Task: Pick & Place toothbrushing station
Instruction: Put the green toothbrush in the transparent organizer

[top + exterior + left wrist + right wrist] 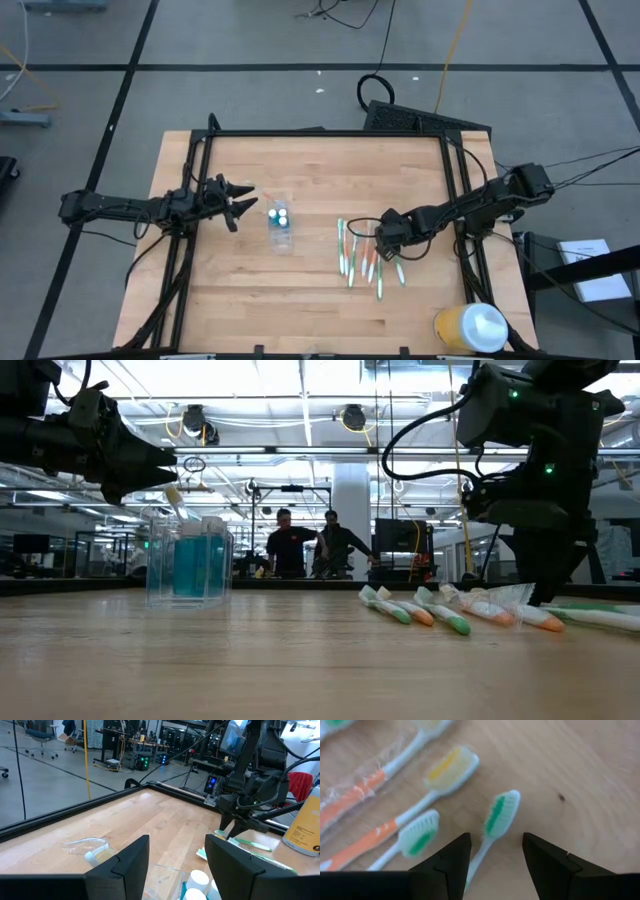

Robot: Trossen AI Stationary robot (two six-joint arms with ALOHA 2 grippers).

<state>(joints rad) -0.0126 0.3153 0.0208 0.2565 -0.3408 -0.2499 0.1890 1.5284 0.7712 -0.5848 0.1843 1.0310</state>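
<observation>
Toothbrushes lie under the open right tool, one green-bristled between its fingers.

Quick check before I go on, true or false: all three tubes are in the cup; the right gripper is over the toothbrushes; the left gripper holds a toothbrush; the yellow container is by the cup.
1. All three tubes stand in the cup: true.
2. The right gripper is open over the toothbrushes: true.
3. The left gripper holds a toothbrush: false, it is open and empty beside the cup.
4. The yellow container is by the cup: false, it is at the table's near right corner.
</observation>
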